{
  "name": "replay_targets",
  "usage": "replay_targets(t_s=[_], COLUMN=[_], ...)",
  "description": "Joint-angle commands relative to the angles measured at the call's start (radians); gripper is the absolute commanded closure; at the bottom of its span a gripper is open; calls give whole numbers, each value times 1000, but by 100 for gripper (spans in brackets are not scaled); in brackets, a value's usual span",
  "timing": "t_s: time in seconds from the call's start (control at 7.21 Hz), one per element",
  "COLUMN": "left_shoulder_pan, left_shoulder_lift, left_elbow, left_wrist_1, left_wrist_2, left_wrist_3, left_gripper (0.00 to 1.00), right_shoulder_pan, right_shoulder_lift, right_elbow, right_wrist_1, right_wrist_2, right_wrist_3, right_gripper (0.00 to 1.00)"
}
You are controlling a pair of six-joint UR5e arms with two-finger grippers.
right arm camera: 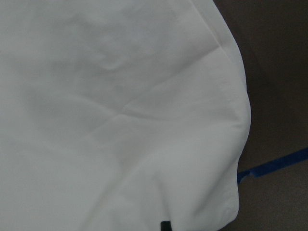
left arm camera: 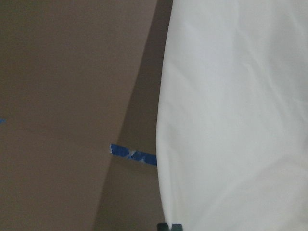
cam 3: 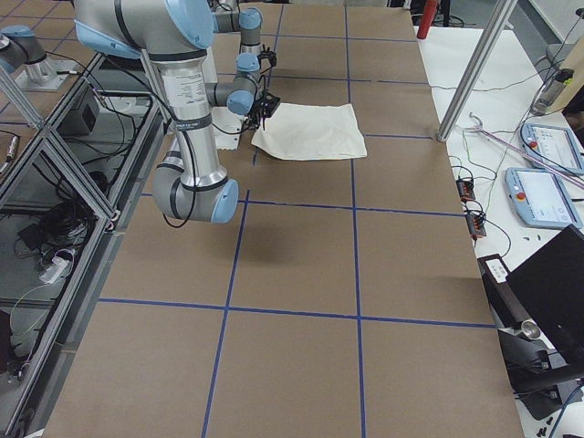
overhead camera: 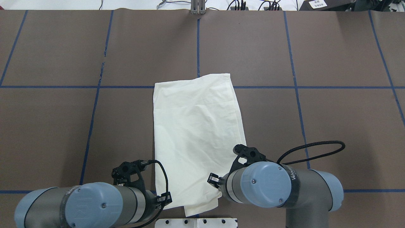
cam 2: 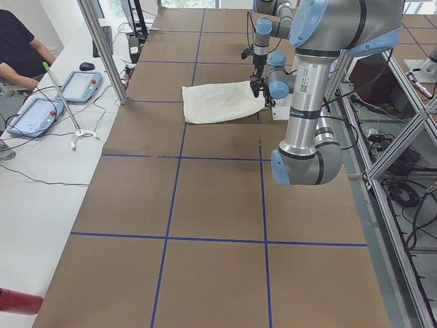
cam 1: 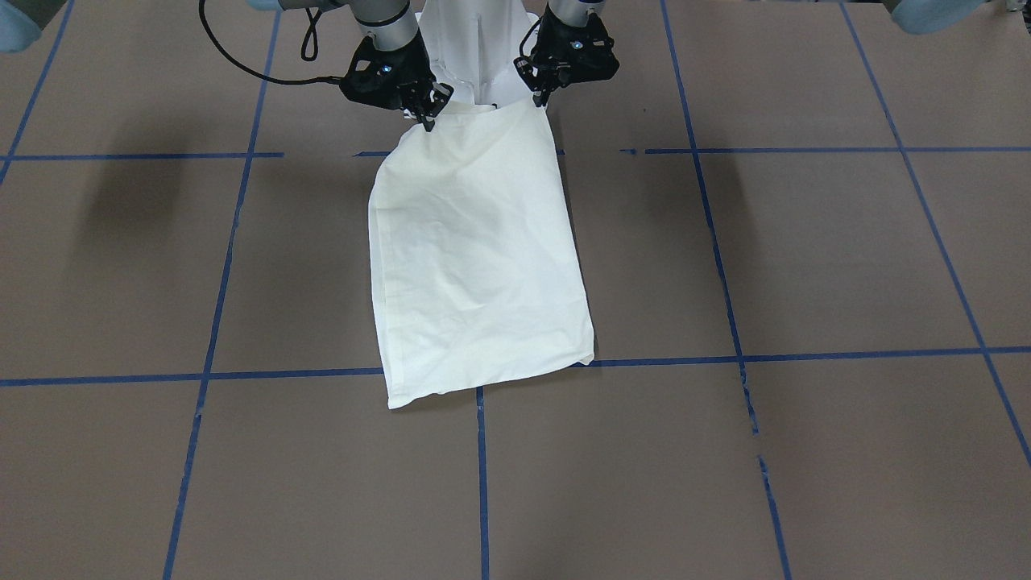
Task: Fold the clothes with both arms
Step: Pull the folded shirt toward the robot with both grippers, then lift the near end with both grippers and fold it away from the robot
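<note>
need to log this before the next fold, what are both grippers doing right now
Left gripper: closed, pinching a robot-side corner of the cream shirt.
Right gripper: closed, pinching the shirt's other robot-side corner.

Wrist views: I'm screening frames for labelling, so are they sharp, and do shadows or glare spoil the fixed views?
Left wrist view: soft, a dark shadow band on the table beside the T-shirt. Right wrist view: soft, cloth nearly fills it, creases faint. Front-facing view: sharp, two diffuse shadows on the table, shirt bright but creases readable. Overhead view: sharp, evenly lit, no glare.
</note>
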Motion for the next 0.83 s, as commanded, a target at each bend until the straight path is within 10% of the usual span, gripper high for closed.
replay_targets(t_s=[0.0, 0.69], left_shoulder_pan=[-40, -353], left_shoulder_lift=[-11, -126], left_elbow=[0, 104], left_wrist_1=[1, -8], left_wrist_2=[-2, -45], left_wrist_3=[21, 262], left_gripper=[100, 100], right_shoulder_pan=[80, 338], right_shoulder_lift=[19, 169], right_elbow=[-2, -223], right_wrist_1=[4, 118], right_wrist_2=[1, 29], right_wrist_3=[-39, -179], right_gripper=[100, 100])
